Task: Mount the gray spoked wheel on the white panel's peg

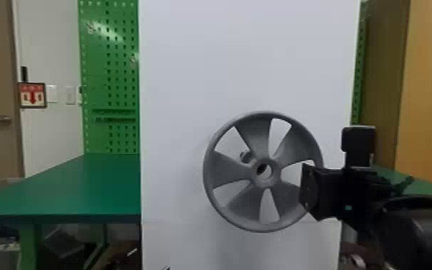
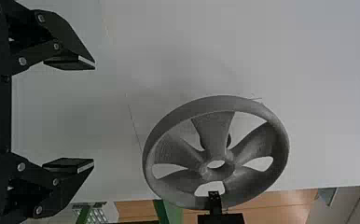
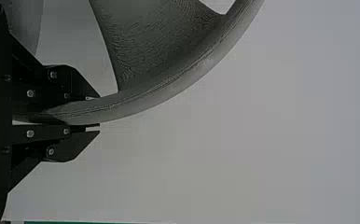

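In the head view my right gripper (image 1: pixel 312 192) holds the gray spoked wheel (image 1: pixel 233 212) by its right rim, in front of the white panel (image 1: pixel 247 64). The peg (image 1: pixel 245 157) shows through a wheel opening, up and left of the hub hole. The right wrist view has the right gripper (image 3: pixel 96 113) shut on the rim of the wheel (image 3: pixel 169 88). In the left wrist view my left gripper (image 2: pixel 94 116) stands open with nothing between its fingers, apart from the wheel (image 2: pixel 215 105).
A green table (image 1: pixel 64 186) extends left of the panel, with a green pegboard (image 1: pixel 111 71) behind it. A wooden cabinet (image 1: pixel 430 93) stands at the right, behind the right arm.
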Robot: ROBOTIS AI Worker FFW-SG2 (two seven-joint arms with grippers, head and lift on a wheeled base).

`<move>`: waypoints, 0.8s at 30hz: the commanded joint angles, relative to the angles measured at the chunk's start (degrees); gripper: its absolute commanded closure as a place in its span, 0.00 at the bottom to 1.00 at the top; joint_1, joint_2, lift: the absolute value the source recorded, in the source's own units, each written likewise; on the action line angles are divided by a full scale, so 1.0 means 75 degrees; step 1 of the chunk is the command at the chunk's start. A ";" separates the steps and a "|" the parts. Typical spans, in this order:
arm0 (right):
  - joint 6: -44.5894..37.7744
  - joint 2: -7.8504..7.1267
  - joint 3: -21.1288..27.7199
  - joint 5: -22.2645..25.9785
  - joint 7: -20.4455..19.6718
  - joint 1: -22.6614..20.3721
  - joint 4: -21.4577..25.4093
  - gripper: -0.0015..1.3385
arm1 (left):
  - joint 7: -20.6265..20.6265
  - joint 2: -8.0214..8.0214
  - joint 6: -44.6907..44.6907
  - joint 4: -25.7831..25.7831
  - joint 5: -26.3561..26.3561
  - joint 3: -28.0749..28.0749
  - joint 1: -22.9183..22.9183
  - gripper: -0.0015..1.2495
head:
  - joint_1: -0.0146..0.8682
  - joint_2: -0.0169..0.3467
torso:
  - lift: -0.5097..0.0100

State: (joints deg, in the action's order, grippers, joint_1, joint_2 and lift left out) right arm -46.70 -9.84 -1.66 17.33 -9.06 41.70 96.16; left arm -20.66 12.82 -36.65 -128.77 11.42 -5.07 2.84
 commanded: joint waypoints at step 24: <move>0.0555 0.0035 -0.0048 -0.0202 0.0188 0.0077 -0.0282 0.86 | -0.0011 0.0002 0.0000 0.0001 0.0012 -0.0004 0.0008 0.40 | 0.16 0.03 | 0.20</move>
State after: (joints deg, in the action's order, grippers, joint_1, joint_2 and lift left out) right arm -42.96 -9.69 -2.05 16.05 -7.66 42.10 94.72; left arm -20.66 12.81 -36.65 -128.76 11.51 -5.10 2.90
